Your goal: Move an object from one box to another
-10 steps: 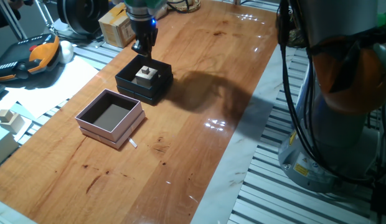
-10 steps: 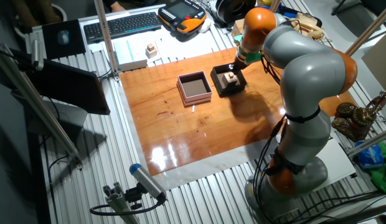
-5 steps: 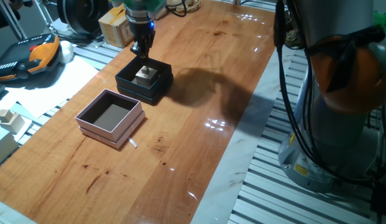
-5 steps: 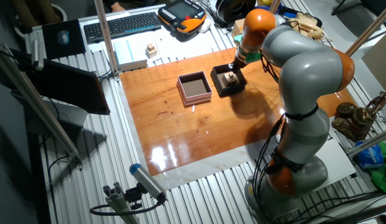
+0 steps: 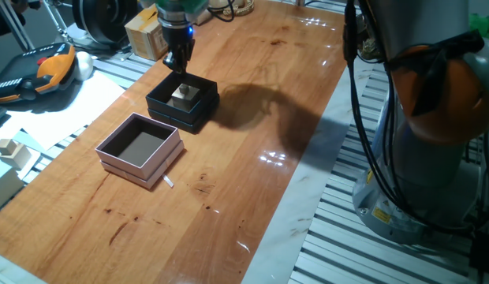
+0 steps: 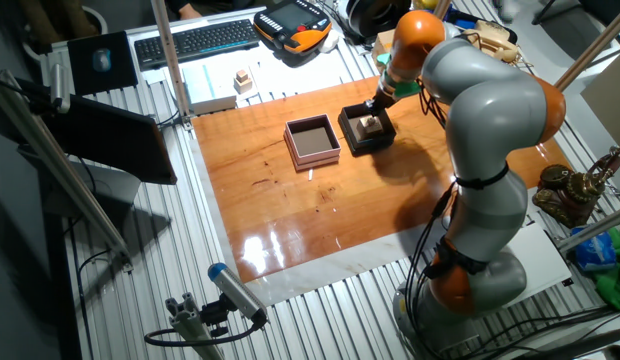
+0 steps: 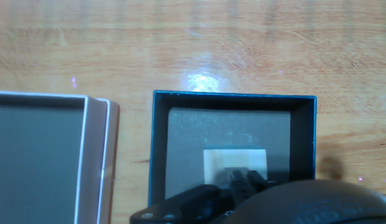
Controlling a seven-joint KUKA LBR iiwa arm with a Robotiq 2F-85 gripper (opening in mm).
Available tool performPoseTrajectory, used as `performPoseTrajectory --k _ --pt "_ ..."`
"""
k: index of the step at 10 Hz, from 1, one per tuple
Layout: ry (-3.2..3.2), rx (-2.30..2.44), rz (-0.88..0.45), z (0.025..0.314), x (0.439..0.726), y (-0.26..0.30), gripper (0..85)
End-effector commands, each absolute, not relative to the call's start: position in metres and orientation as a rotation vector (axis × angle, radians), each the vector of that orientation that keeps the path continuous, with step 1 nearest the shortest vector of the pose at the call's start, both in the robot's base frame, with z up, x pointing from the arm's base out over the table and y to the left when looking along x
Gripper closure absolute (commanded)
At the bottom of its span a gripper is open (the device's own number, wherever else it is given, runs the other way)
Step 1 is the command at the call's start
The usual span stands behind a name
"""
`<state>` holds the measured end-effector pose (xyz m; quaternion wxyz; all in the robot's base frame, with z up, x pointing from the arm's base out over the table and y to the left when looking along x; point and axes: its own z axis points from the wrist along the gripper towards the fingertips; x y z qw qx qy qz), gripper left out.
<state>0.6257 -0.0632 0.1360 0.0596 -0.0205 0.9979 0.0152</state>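
We see a bulky arm (image 6: 490, 110) with rounded grey-silver links and orange joint bands; black cables (image 5: 369, 134) run down its side. Black gripper (image 5: 179, 61) with a small blue light above, teal-green wrist flange.

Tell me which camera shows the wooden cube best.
The hand view: the cube shows on the black box's floor from directly above. One fixed view shows it small below the gripper; the other shows it tiny.

Keyboard (image 6: 198, 38), orange-black pendant (image 5: 41, 69), paired wooden blocks (image 5: 11, 151)
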Motion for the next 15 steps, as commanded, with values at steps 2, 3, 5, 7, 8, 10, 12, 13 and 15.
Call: performPoseTrajectory --k 2,3,5,7,8,10,12,13,15 --pt "3.014 -0.066 0.029 0.136 0.626 -0.063 34.0" --pt "3.011 -0.073 0.021 0.135 0.626 -0.064 34.0" --pt "3.009 -0.085 0.023 0.129 0.625 -0.065 34.0" --pt "3.006 -0.090 0.013 0.123 0.622 -0.064 51.0" --pt "3.005 -0.090 0.008 0.119 0.620 -0.062 51.0" --pt "2.999 -0.085 0.004 0.116 0.617 -0.062 51.0" --pt "3.000 -0.089 -0.010 0.114 0.618 -0.062 34.0" --pt "3.000 -0.089 -0.010 0.112 0.618 -0.062 34.0" --pt "2.999 -0.088 -0.006 0.108 0.618 -0.061 34.0"
